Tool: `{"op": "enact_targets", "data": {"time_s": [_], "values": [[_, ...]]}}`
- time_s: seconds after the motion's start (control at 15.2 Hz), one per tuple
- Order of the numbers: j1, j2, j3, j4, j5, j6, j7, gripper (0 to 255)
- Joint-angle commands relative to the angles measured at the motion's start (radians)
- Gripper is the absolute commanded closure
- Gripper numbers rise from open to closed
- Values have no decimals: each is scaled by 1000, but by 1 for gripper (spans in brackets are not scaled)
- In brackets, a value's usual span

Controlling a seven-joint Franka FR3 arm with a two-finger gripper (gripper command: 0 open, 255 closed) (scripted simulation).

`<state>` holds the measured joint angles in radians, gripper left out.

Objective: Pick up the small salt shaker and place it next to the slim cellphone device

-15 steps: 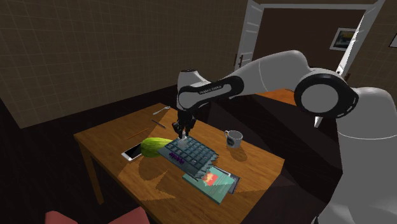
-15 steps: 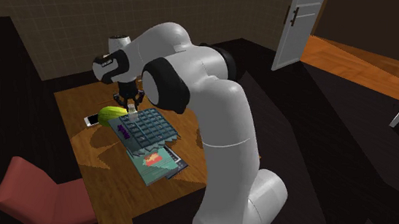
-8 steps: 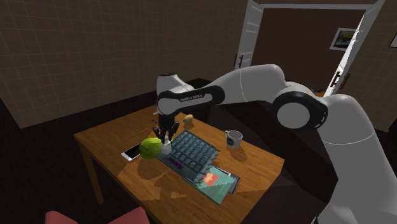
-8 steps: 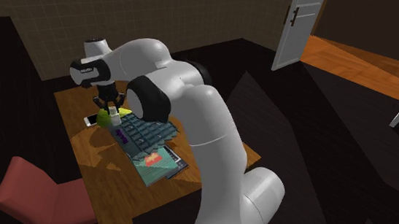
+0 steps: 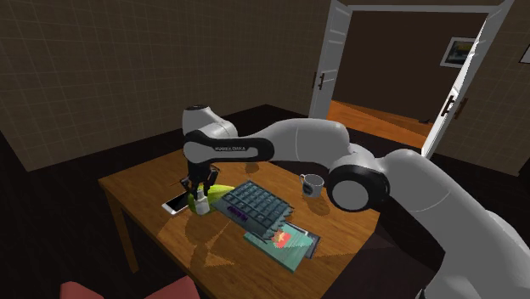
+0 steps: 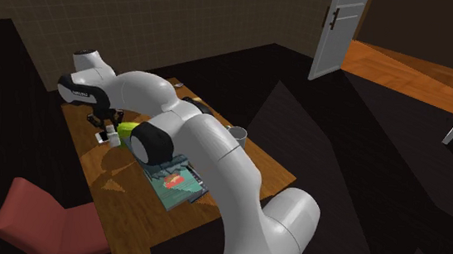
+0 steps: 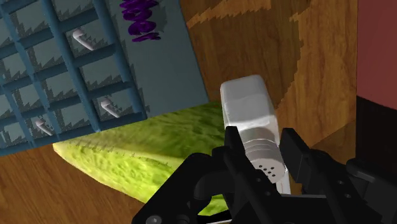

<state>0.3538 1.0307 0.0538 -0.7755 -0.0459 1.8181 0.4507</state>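
Over the brown wooden table (image 5: 136, 188), the white Franka arm (image 5: 289, 140) has swung off the grey-blue gridded slab with purple lettering (image 7: 83, 63). That slab and the lumpy yellow-green vegetable (image 7: 146, 149) now sit off to one side of the jaws. The slim white cellphone (image 5: 177, 204) is just on their other side, so I'd say the carry's basically done. What's left is lowering and letting go.

The black two-finger gripper (image 7: 262, 153) is clamped on the small white salt shaker (image 7: 251, 114) at its holed cap. The shaker's long axis runs straight out from the jaws, cap toward the palm and base down at the wood. Can't really tell if it's touching yet.
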Motion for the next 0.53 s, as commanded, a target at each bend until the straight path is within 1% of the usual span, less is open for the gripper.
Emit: {"op": "enact_targets", "data": {"time_s": [0.0, 0.46], "values": [[2, 20, -1, 10, -1, 10, 2, 255], [1, 45, -2, -38, -1, 83, 3, 255]]}}
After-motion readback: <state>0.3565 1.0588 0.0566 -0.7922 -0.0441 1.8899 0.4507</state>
